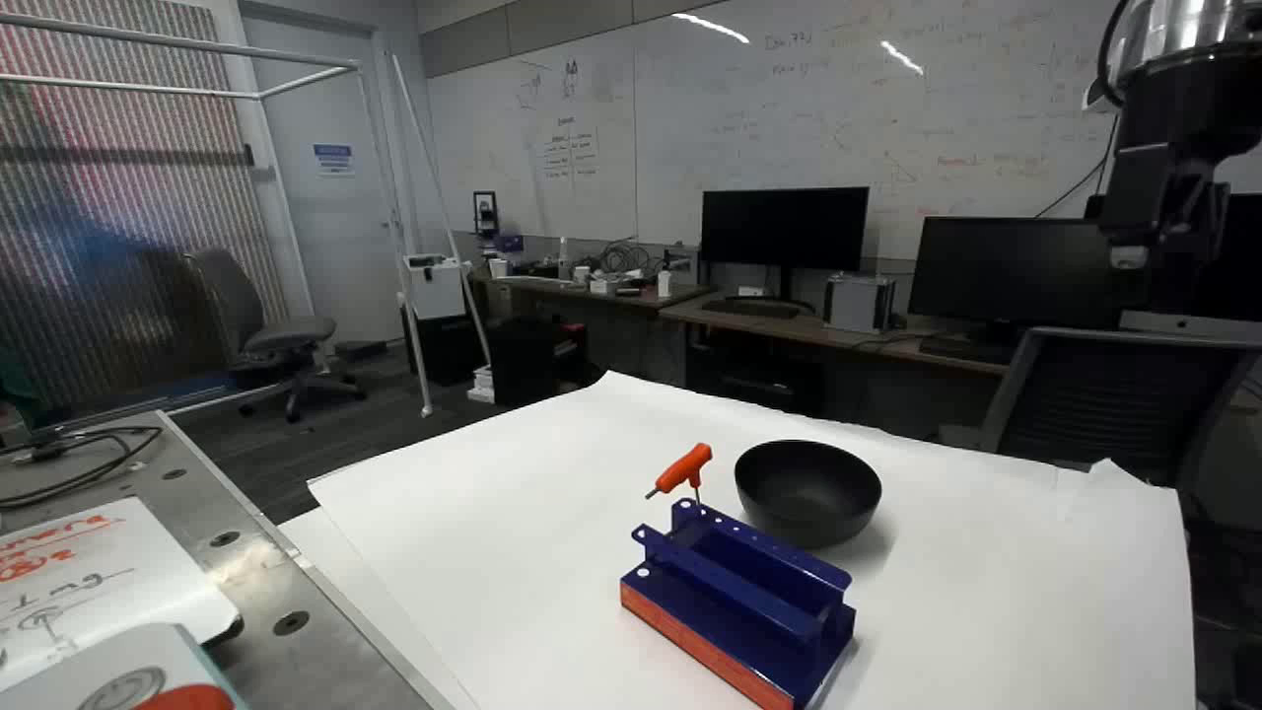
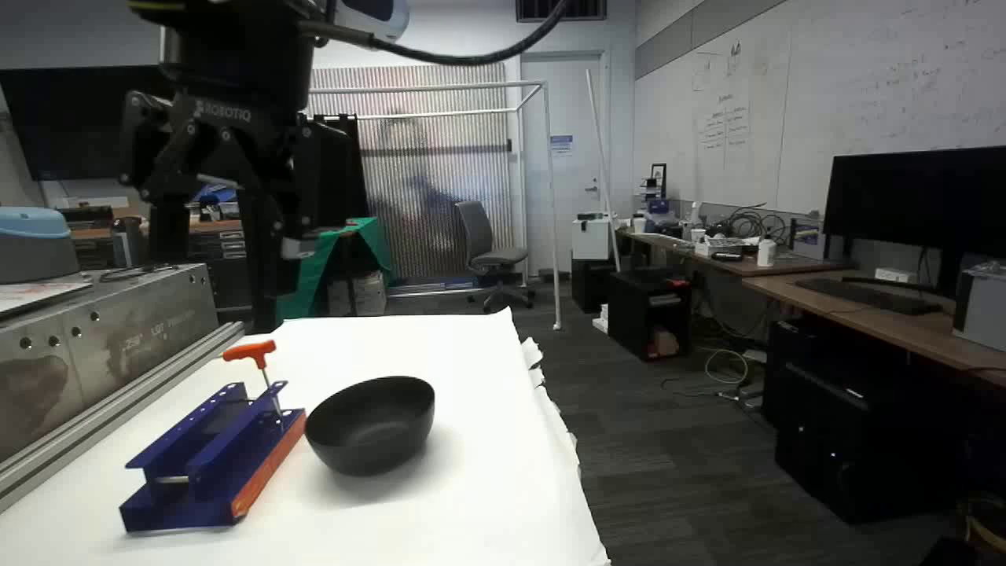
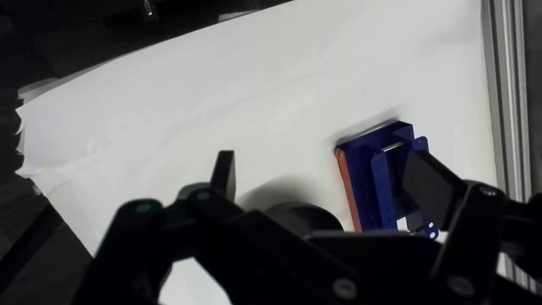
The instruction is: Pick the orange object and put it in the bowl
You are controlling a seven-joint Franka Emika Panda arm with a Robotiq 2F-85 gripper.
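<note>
The orange object is a small T-shaped handle with a thin metal shaft [image 1: 683,469]. It stands upright at one end of the dark blue rack [image 1: 735,592] in both exterior views [image 2: 250,351]. It is hidden in the wrist view behind my gripper. The black bowl [image 1: 808,488] sits beside the rack on the white-covered table and looks empty [image 2: 371,424]. The bowl is partly covered by the gripper in the wrist view [image 3: 315,217]. My gripper [image 3: 328,180] is open, with nothing between its fingers. It is high above the table, apart from the objects [image 2: 220,259].
The blue rack also shows in the wrist view [image 3: 364,182], with an orange-red strip along its base. A metal rail and bench [image 2: 118,330] border the table. A chair [image 1: 1114,404] and desks with monitors [image 1: 784,232] stand beyond the table.
</note>
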